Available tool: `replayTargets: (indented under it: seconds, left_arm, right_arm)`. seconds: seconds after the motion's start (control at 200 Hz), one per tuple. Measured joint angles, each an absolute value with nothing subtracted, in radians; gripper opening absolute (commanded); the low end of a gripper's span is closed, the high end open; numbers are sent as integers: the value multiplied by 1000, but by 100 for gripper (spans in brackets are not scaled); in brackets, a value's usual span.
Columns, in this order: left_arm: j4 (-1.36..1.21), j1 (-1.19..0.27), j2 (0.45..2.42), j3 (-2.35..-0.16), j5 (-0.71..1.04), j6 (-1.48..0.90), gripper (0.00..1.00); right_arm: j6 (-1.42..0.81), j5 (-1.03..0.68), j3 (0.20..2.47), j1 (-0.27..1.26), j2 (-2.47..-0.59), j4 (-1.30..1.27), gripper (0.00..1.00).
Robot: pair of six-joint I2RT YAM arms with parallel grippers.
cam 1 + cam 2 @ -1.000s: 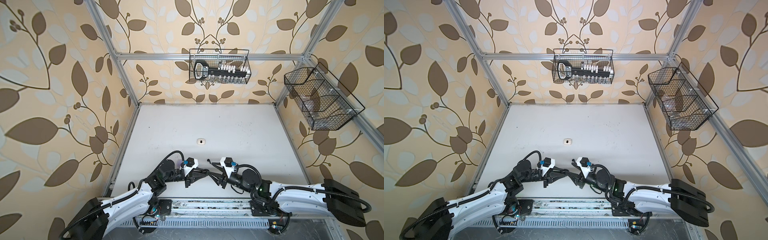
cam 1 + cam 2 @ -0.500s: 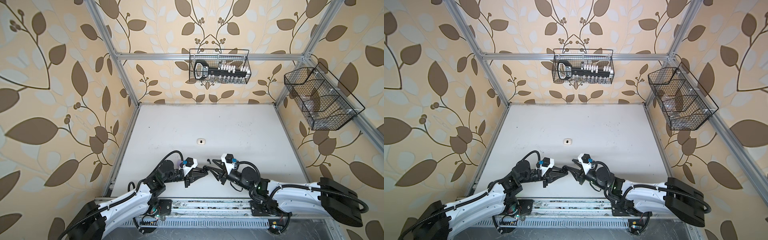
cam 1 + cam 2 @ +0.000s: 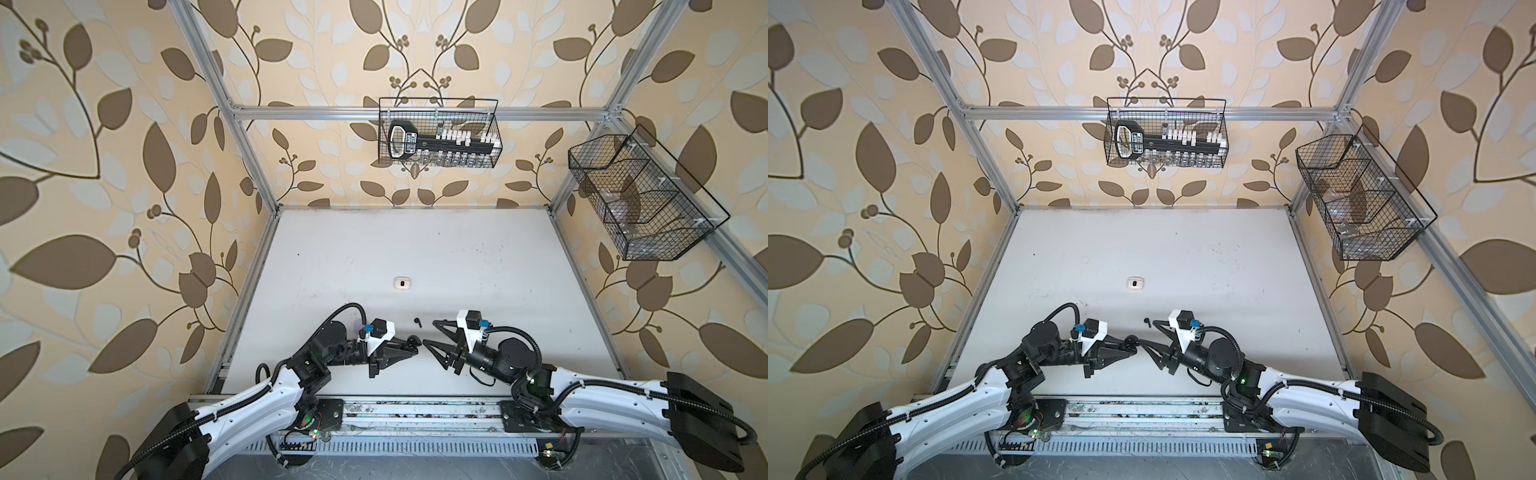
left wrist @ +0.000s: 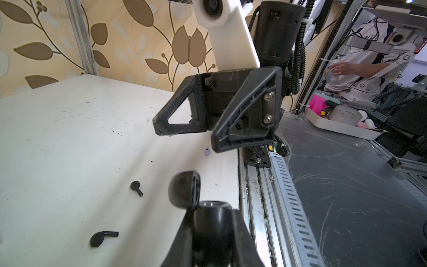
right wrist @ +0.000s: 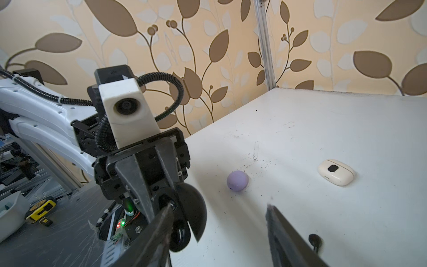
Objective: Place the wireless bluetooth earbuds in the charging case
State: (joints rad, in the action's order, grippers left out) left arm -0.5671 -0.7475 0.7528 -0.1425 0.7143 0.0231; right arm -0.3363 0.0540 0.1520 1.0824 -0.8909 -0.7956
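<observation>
While the left gripper (image 3: pixel 409 348) pinches the open black charging case (image 4: pixel 209 219), the right gripper (image 4: pixel 188 138) hangs with jaws spread. Two black earbuds (image 4: pixel 136 188) lie on the table (image 4: pixel 57 138) nearby; a lavender earbud (image 4: pixel 207 151) is small and indistinct, partly cut off by the right gripper.

We note a white bench (image 3: pixel 457 257), its surface scuffed and marked with dark specks. A white charging case (image 3: pixel 402 283) lies closed near the middle, well apart from the other items. A round lavender case (image 5: pixel 237 181) rests closed, nearer the front. In the left wrist view, a black earbud (image 4: pixel 136 187) and a second black earbud (image 4: pixel 102 238) lie apart from each other. A lavender earbud (image 4: pixel 207 151) lies near the front edge.
</observation>
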Motion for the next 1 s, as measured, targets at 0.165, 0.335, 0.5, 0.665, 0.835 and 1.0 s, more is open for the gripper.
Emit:
replayTargets:
  seconds: [0.165,0.335,0.5,0.665,0.835,1.0]
  left_arm:
    - [-574,-748,755,-142,741,23,0]
    - [-573,-748,770,-144,761,23,0]
    - [-572,-748,786,-153,775,24,0]
    - [-572,-748,788,-162,784,25,0]
    - [-553,-748,789,-162,783,25,0]
    - [-553,-748,788,-163,786,27,0]
  right_arm:
    - [-342,33,152,1082,-923,-808,64]
    - [-352,23,152,1082,-966,-820,59]
    - [-356,5,154,1082,-997,-848,59]
    - [-367,-20,159,1082,-1047,-880,57]
    - [-381,-44,176,1081,-1094,-921,51]
    - [-390,-67,196,1090,-1113,-948,42]
